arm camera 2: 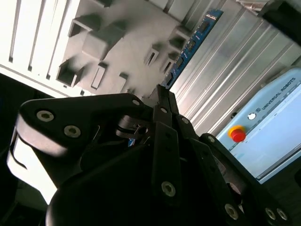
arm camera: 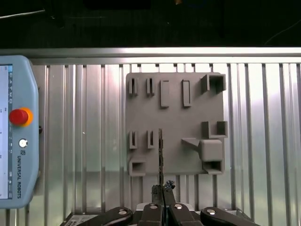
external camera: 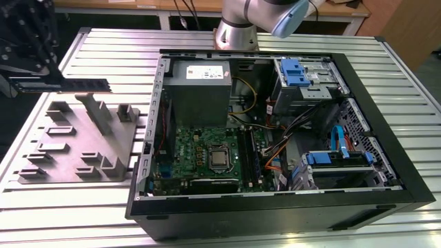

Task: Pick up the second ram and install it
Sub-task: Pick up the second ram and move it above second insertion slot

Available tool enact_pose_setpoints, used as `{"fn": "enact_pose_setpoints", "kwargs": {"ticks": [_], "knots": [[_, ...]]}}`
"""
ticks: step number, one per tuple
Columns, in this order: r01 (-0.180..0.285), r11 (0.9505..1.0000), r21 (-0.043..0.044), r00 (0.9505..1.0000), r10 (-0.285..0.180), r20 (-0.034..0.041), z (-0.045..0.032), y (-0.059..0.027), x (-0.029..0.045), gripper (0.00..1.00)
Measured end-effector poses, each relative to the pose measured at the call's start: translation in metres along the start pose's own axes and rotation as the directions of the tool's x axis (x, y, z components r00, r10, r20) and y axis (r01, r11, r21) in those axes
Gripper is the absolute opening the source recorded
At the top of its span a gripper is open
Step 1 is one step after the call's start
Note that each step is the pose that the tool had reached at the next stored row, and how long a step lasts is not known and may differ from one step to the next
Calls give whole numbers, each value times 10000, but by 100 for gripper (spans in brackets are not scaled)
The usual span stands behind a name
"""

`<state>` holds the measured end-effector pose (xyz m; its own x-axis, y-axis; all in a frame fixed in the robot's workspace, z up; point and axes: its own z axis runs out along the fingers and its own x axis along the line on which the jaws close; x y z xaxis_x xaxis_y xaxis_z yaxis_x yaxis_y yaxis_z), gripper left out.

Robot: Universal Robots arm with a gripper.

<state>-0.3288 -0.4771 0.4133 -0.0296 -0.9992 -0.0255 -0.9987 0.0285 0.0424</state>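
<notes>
The gripper [external camera: 49, 77] is clamping the second ram [external camera: 82, 84], its fingers closed around the middle of the stick. In the exterior view the stick is hanging level in the air above the grey tray [external camera: 76, 150], clear of the tray's upright posts; one end is pointing toward the open computer case [external camera: 358, 201], which is lying on the slatted surface [external camera: 41, 201] just beside the tray, on the exterior view's right of it. The motherboard [external camera: 200, 150] is lying exposed inside that case.

In the first wrist view the gripper [arm camera: 163, 189] is presenting the second ram [arm camera: 161, 150] edge-on as a thin dark line over the tray [arm camera: 174, 127]. A pale blue teach pendant [arm camera: 14, 155] with a red button [arm camera: 19, 116] is resting on the surface [arm camera: 263, 141] near the tray, apart from it.

In the second wrist view the gripper [arm camera 2: 162, 96] is pinching the second ram [arm camera 2: 193, 44]; the board is stretching away from the fingertips alongside the tray [arm camera 2: 117, 42], its row of chips facing the camera; the pendant [arm camera 2: 273, 127] is lying beyond it.
</notes>
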Motion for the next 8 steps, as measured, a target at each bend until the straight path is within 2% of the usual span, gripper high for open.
{"fn": "enact_pose_setpoints", "kwargs": {"ticks": [8], "knots": [[-1, 10000, -15, 10000, 1, -1, -15, -362, -11, 11]]}}
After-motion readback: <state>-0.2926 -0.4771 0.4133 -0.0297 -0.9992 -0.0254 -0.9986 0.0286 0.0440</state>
